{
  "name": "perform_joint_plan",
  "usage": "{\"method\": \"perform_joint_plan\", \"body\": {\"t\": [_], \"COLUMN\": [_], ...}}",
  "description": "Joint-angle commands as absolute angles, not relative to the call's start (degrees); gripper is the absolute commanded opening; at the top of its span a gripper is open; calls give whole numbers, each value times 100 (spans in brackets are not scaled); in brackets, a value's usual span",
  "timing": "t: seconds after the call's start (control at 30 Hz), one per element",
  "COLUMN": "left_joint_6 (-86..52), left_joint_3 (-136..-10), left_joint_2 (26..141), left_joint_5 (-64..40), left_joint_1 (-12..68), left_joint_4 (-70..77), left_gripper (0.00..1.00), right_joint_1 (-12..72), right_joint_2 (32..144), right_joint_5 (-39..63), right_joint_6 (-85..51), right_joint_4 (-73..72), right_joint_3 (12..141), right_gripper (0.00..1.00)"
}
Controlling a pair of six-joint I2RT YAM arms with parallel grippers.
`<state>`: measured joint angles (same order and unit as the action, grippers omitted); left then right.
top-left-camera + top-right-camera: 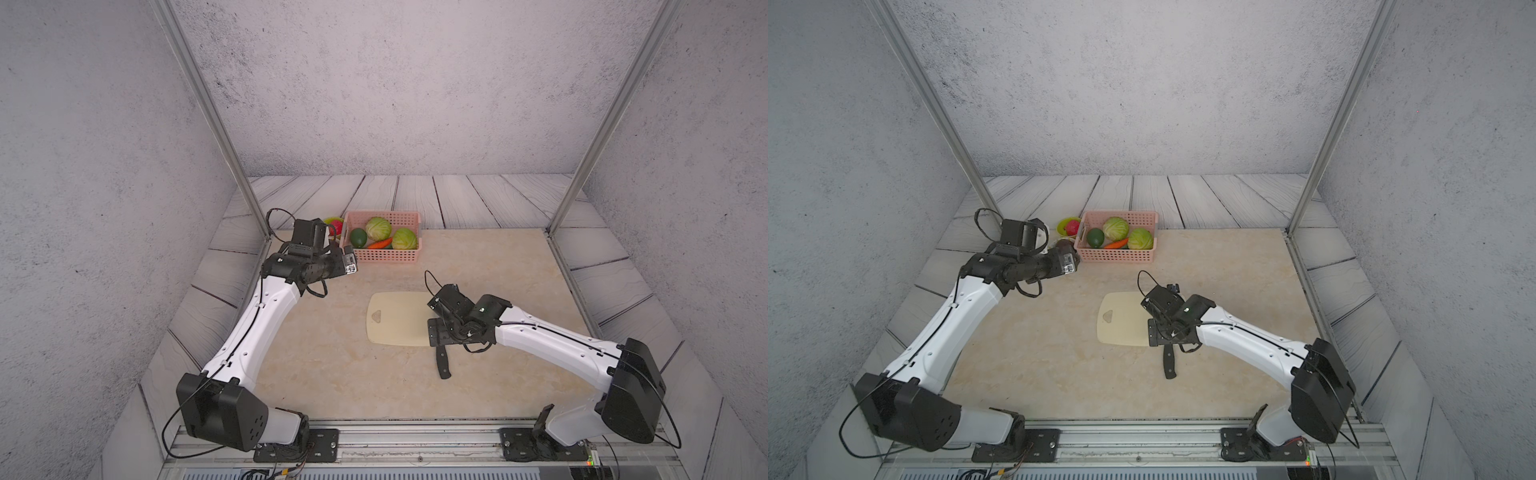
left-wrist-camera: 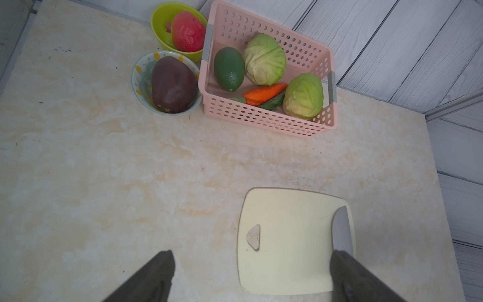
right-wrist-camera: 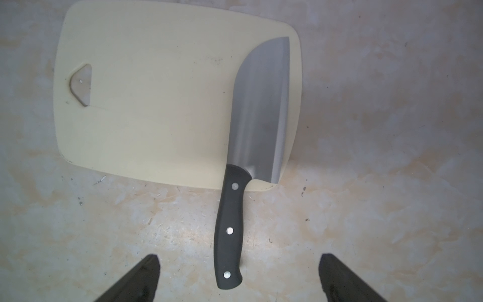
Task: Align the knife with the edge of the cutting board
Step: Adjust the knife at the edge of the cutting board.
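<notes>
The grey steel cleaver with black riveted handle (image 3: 261, 109) lies flat along the pale cream rectangular cutting board (image 3: 156, 104)'s short end opposite its hole. The handle overhangs the marbled surface (image 3: 392, 183) between the spread right fingers (image 3: 146, 277), touching neither. The left fingers (image 2: 156, 274), also spread, hover well apart.

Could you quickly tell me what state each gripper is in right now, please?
Left gripper: open, holding nothing.
Right gripper: open, holding nothing; the knife lies free beneath it.

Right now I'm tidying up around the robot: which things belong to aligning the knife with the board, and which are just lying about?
Job: knife, cutting board, right gripper, open over the handle.
Lying about: pink basket, green bowl, patterned bowl.
</notes>
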<state>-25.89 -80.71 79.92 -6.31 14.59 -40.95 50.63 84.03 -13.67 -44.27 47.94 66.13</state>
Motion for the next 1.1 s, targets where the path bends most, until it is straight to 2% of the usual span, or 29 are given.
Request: {"method": "perform_joint_plan", "body": {"t": [0.0, 0.37, 1.07], "left_joint_6": [-2523, -2512, -2522], "left_joint_3": [-8074, -8084, -8095], "left_joint_2": [8060, 8086, 8121], "left_joint_5": [-554, -602, -632], "left_joint_1": [1419, 1424, 1424], "left_joint_4": [-4193, -4200, -4203], "left_gripper": [98, 98, 98], "right_joint_1": [5025, 4928, 4666], "right_joint_2": [8565, 9446, 10186], "right_joint_5": [-1342, -1100, -656], "right_joint_6": [-4352, -4514, -4634], "right_joint_4": [4635, 4123, 3399], "right_joint_3": [6477, 6397, 6120], "right_gripper": [99, 88, 72]}}
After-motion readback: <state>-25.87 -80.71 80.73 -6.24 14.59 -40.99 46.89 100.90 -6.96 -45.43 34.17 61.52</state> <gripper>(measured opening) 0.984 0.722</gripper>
